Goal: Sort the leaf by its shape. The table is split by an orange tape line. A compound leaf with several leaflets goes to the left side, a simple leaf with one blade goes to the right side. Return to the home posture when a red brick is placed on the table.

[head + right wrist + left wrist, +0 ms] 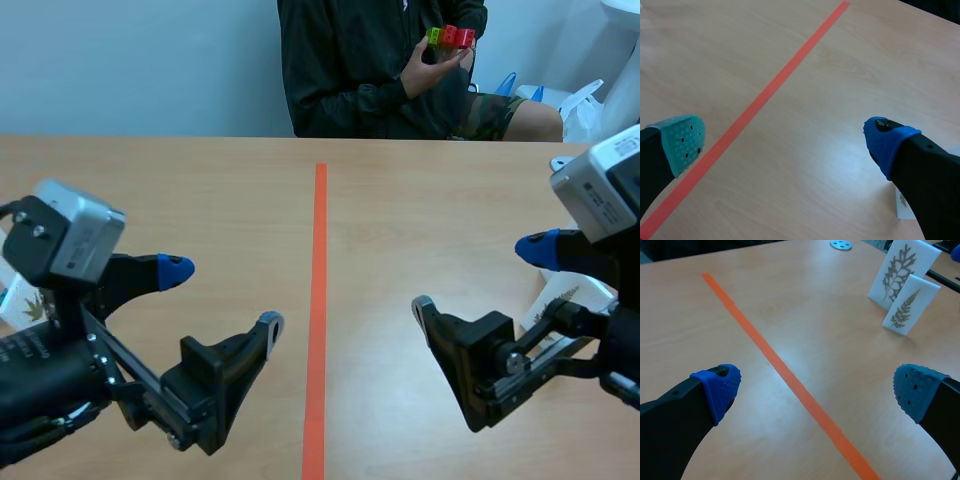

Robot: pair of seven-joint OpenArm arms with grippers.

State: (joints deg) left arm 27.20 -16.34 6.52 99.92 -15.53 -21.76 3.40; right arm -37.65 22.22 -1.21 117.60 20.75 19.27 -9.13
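I log left claw (222, 295) and right claw (478, 275) spread, empty, flanking the tape line (318, 300), seemingly waiting: a person's hand (430, 70) holds the red brick (458, 37) off the desk (400, 200).

My left arm (60, 375) hides most of one leaf card (20, 306), my right arm (600, 345) overlaps the fern card (572, 293), person (360, 70) across from me cropped above the chest.

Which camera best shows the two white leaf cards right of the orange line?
The left wrist view: the taller card and the shorter card both stand upright in plain sight, leaf prints clear. The scene view shows part of one card behind the right arm; the right wrist view catches only a white corner.
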